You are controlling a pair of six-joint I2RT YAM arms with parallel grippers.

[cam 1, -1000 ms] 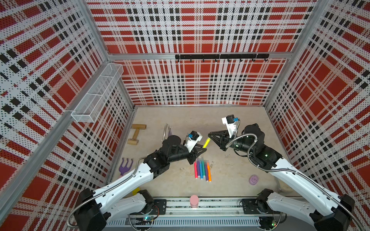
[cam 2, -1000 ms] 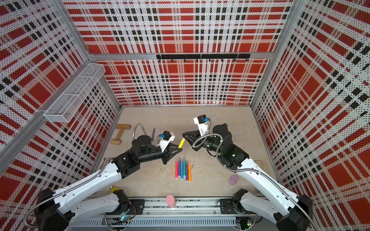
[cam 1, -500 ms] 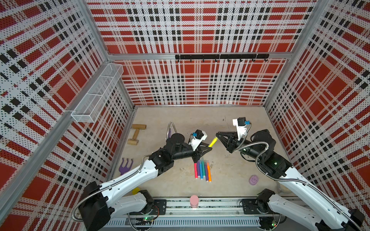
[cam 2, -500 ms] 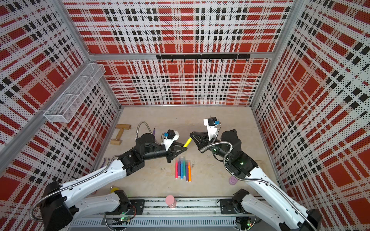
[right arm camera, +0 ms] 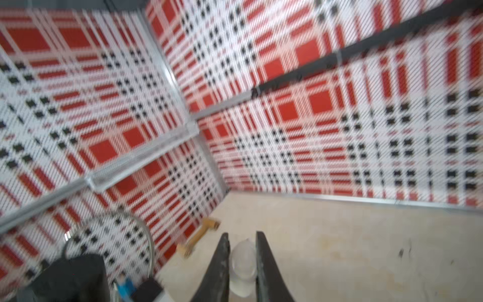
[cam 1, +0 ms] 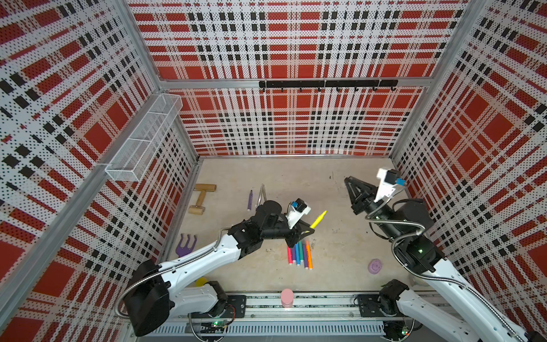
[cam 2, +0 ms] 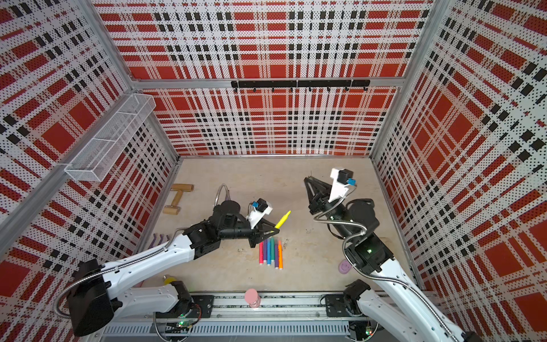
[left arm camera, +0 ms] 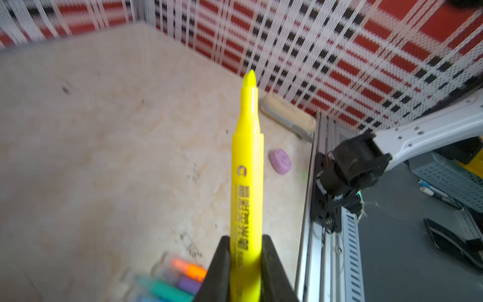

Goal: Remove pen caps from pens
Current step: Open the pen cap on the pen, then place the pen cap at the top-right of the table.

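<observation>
While left jaws clamp the uncapped yellow pen [left arm camera: 247, 183] over the counter's [cam 1: 266, 171] centre, right jaws pinch a pale cap [right arm camera: 243, 264] back-right; row of pens [cam 1: 300, 250] near front edge looks capped, remaining.

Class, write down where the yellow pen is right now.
In both top views the yellow pen is mid-table, clamped in the left tool, just behind the row of lying pens.

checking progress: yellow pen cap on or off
Off: the yellow pen in the left pincer shows its bare tip; the right pincer grips a pale cap.
</observation>
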